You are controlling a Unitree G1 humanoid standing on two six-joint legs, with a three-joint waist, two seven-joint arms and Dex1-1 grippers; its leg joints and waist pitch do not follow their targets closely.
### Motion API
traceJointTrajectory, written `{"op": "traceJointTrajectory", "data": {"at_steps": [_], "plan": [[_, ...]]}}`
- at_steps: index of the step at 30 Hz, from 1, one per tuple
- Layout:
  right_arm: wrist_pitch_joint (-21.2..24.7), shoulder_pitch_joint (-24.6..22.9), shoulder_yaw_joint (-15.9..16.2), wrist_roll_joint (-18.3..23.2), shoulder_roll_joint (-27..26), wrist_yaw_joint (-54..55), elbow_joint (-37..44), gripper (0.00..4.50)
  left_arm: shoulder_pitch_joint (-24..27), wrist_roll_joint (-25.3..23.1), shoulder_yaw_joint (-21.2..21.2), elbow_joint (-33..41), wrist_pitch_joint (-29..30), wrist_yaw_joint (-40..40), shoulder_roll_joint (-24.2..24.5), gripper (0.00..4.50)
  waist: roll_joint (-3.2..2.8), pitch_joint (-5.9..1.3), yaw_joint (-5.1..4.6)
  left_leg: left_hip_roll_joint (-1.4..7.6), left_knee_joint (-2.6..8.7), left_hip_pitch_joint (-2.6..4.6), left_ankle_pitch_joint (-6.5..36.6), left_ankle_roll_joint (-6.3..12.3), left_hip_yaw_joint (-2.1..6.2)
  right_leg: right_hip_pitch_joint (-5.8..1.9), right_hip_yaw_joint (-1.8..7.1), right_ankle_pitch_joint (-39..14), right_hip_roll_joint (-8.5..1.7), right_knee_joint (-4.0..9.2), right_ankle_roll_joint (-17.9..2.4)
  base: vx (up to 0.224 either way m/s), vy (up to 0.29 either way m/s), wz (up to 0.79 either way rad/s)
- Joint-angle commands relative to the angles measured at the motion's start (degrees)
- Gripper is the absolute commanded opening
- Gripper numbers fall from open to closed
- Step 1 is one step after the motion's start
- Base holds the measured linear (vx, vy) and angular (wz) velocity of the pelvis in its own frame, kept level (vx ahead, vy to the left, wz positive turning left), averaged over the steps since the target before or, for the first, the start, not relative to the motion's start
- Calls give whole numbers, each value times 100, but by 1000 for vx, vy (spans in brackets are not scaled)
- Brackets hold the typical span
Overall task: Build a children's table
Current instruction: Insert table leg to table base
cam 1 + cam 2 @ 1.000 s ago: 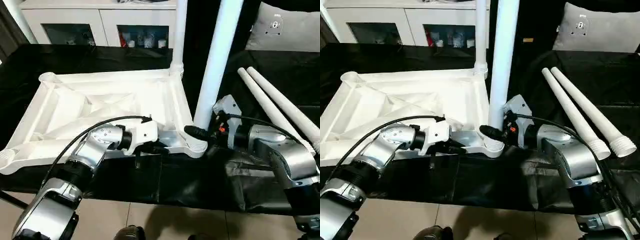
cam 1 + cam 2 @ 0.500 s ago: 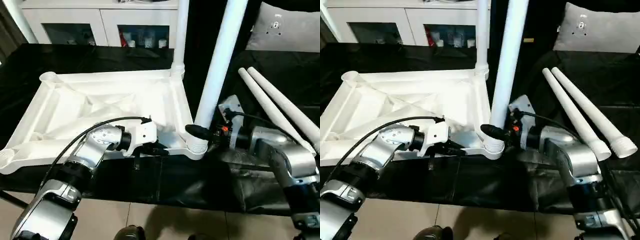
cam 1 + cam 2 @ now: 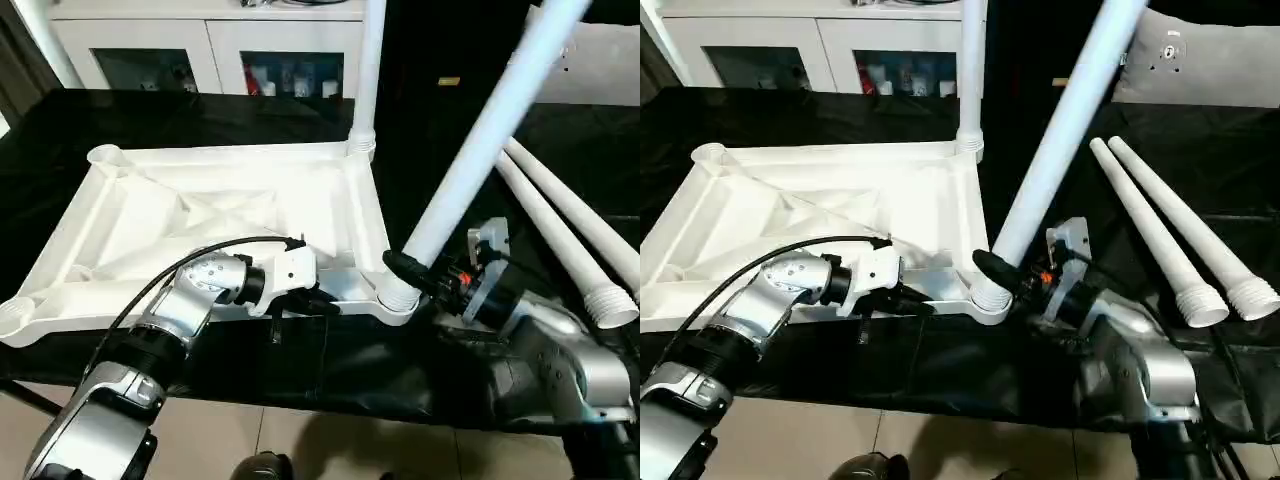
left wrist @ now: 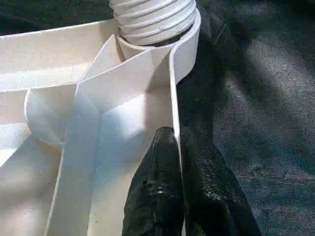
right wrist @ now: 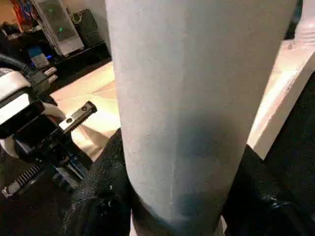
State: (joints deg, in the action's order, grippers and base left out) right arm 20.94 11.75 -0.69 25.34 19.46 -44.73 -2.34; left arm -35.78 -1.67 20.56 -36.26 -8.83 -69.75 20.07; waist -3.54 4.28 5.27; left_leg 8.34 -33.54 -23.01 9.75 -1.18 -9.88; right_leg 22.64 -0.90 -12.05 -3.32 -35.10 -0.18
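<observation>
While the upturned table top (image 3: 200,220) fills the left of the frame, the left gripper (image 4: 177,162) pinches its rim; the right gripper (image 3: 405,272) clasps a slanting leg (image 3: 480,140); two spare legs (image 3: 1160,240) lie right; a cabinet (image 3: 200,60) stands behind.

No words, numbers or brand marks can be read on anything here; all visible surfaces are plain or too blurred.

White children's table (image 3: 200,215) upside down (ribbed underside up); far-corner leg (image 3: 367,70) upright, near-corner leg (image 3: 480,140) tilted, two legs (image 3: 570,225) loose beside.
</observation>
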Motion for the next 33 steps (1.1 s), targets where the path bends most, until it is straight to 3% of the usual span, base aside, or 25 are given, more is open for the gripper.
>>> {"op": "traceJointTrajectory", "data": {"at_steps": [1, 5, 8, 14, 25, 29, 33], "plan": [[24, -223, 322, -509, 147, 71, -281, 189, 88, 52, 78, 127, -33, -129, -4, 0, 3, -310, -9, 500, 459, 175, 1524, 131, 187, -192, 215, -690, -550, 429, -1463, 0, 0, 0], [-431, -224, 633, -1019, 401, -37, -281, 188, 131, 14, 63, 150, -19, -123, -2, 0, 13, -292, -26, 494, 469, 176, 1622, 146, 184, -188, 227, -824, -558, 453, -1411, 0, 0, 0], [-579, -186, 778, -1151, 499, -136, -317, 188, 150, 6, 66, 167, -13, -108, -3, 0, 42, -277, -36, 494, 476, 177, 1660, 161, 179, -180, 238, -1049, -557, 483, -1338, 0, 0, 0], [-687, 5, 1017, -1261, 637, -377, -544, 188, 192, -6, 59, 207, -6, -111, 29, 0, 49, -286, -46, 499, 467, 170, 1523, 290, 177, -183, 233, -790, -549, 466, -1391, 0, 0, 0], [-660, 400, 1176, -1132, 638, -924, -1062, 188, -211, -112, 76, -195, -189, -250, 7, 0, 39, -278, -44, 503, 482, 189, 1723, 217, 177, -167, 240, -1237, -554, 499, -1383, 0, 0, 0], [-682, 525, 1217, -1212, 583, -955, -1230, 188, -434, -161, 49, -426, -189, -236, 5, 0, 17, -240, -41, 505, 515, 220, 2058, 80, 192, -144, 251, -1834, -571, 554, -1304, 0, 0, 0], [-634, 556, 1174, -1255, 506, -822, -1277, 188, -443, -160, 36, -456, -183, -215, 16, 0, 45, -216, -42, 511, 553, 264, 2371, -78, 219, -126, 286, -2447, -597, 614, -1148, 0, 0, 0]]}}
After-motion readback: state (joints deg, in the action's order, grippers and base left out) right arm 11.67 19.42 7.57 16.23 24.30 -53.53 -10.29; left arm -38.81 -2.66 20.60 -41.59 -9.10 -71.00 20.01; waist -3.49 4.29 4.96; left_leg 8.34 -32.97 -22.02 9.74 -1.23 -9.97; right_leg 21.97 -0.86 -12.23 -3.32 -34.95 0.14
